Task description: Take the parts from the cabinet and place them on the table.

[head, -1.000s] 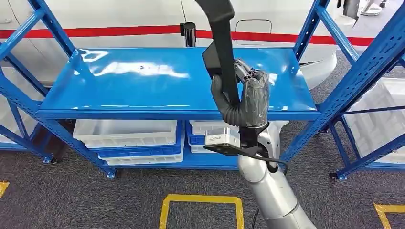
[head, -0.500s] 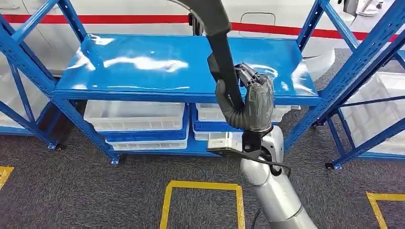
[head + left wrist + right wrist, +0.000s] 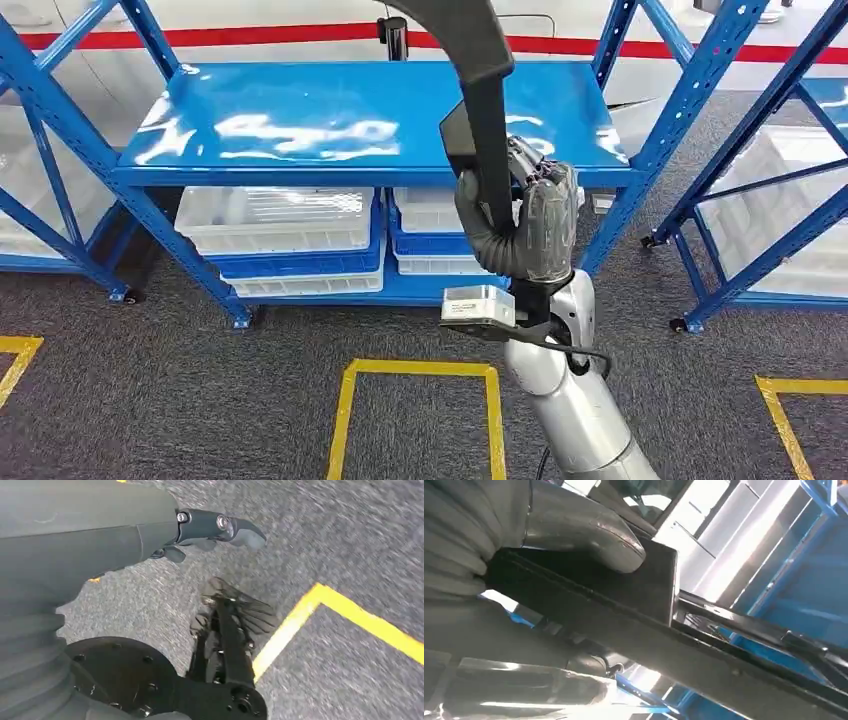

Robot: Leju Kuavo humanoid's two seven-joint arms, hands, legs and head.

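My right hand (image 3: 530,225) is raised in front of the blue rack and grips a long black angled part (image 3: 482,90), which rises past the top of the head view. In the right wrist view the grey thumb (image 3: 584,527) presses on the black part (image 3: 624,595). The blue top shelf (image 3: 330,110) lies behind the hand and is bare. My left hand (image 3: 220,575) hangs over the grey carpet, its fingers (image 3: 227,625) apart from the thumb and holding nothing.
White bins (image 3: 275,222) sit in blue trays on the rack's lower shelf. A second blue rack (image 3: 760,200) with white bins stands at the right. Yellow square marks (image 3: 415,372) lie on the carpet. A white panel with a red stripe (image 3: 250,38) runs behind the rack.
The whole picture has shifted: the camera moved and the rack now sits further back and left. My right hand still holds the black part, a little lower in the picture.
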